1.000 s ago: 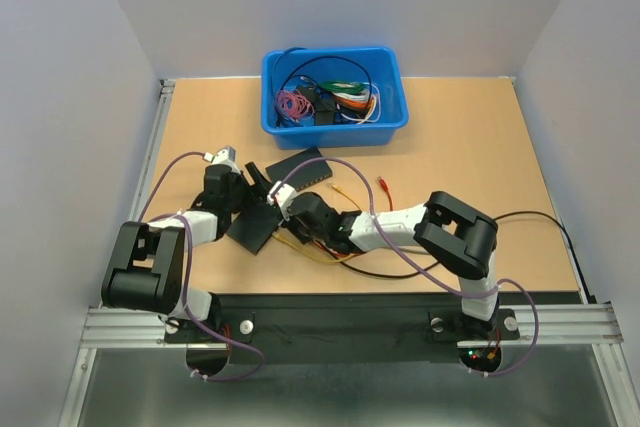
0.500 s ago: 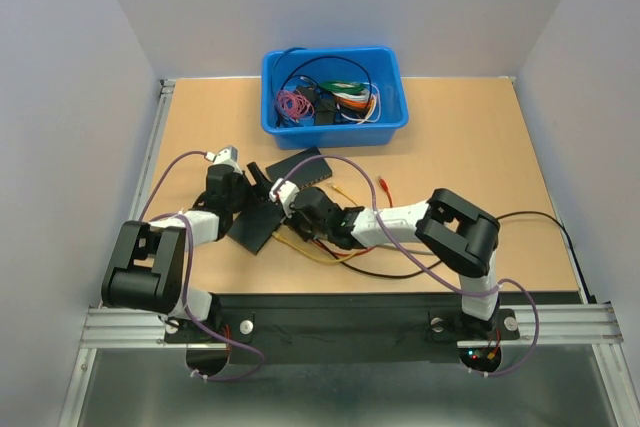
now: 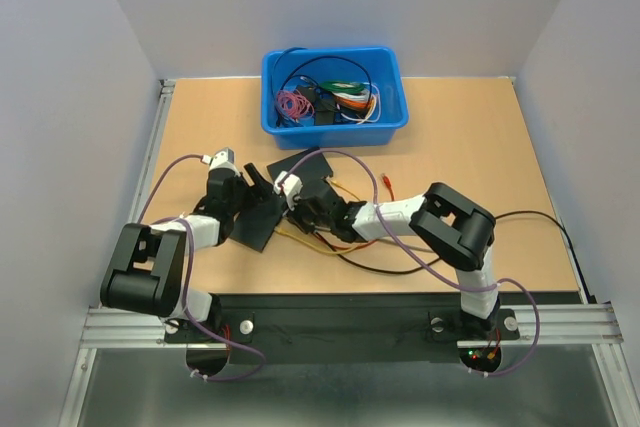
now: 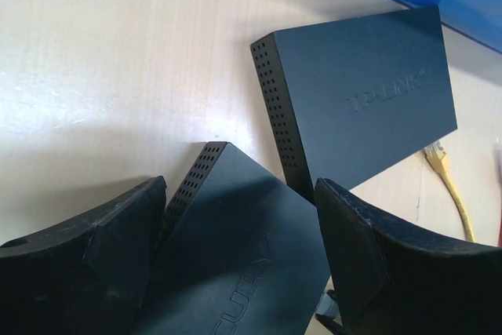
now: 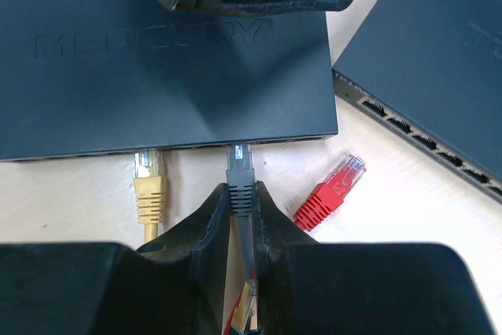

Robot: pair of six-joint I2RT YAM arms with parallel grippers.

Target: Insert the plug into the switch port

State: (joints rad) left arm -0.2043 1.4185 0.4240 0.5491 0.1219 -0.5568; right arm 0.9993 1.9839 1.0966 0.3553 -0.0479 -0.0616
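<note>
Switches: two. The Mercury switch [image 5: 157, 76] lies straight ahead of the right pincer [image 5: 241, 209]. The TP-LINK switch [image 4: 369, 100] lies beyond the left pincer [image 4: 239, 225], slightly to its right.
Plugs by the right pincer: three, a grey plug [image 5: 239, 170], a yellow plug [image 5: 147, 186] and a red plug [image 5: 331, 192].
Further plug: one more yellow one [image 4: 443, 166] lies loose on the counter [image 3: 470, 147], right of the TP-LINK switch.
Bin: one blue bin [image 3: 335, 132] of tangled cables, well beyond both pincers.
Right pincer: pressed together on the grey plug's boot, with the cable running back between its fingers.
Grey plug: its tip sits at a port in the Mercury switch's near face, directly ahead of the right pincer. How deep it sits cannot be told.
Yellow plug: at the neighbouring port, just left of the right pincer.
Red plug: loose on the counter, just right of the right pincer, between the two switches.
Left pincer: spread wide, with the Mercury switch's corner between its fingers [image 4: 118, 233]. Whether they press on it cannot be told.
Left arm: elbow folded and forearm angled forward from its base.
Right arm: stretched low across the counter to the left, its pincer facing the left one across the Mercury switch.
</note>
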